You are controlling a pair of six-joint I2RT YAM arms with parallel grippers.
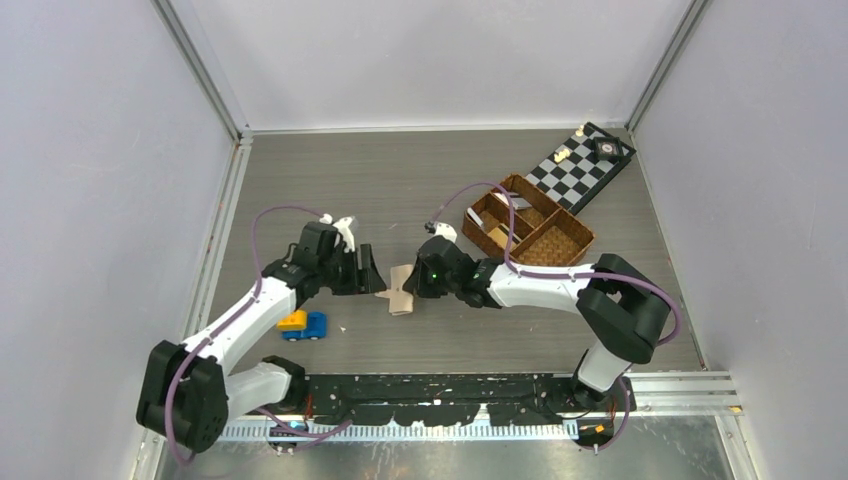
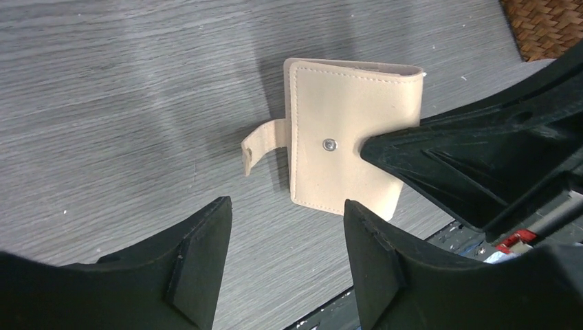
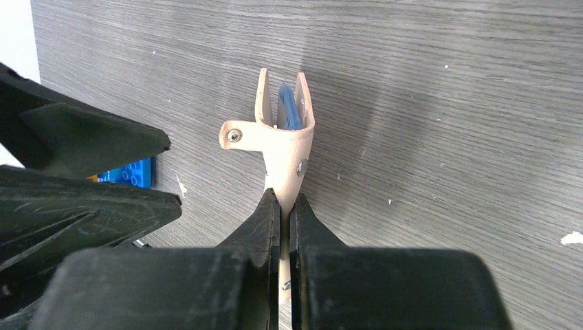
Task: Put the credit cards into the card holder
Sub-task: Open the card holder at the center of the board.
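Pinching the card holder (image 3: pixel 284 148) mid-table.
Right gripper (image 3: pixel 282 206) is clamped on its right side; left gripper (image 2: pixel 285 210) gapes empty just left. Probably light, soft, floppy: best held by both covers, not the snap tab (image 2: pixel 265 143).

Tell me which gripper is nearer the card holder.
Right. The right gripper is shut on the card holder at its edge. The left gripper hangs open just beside it, on the snap tab side, gripping nothing.
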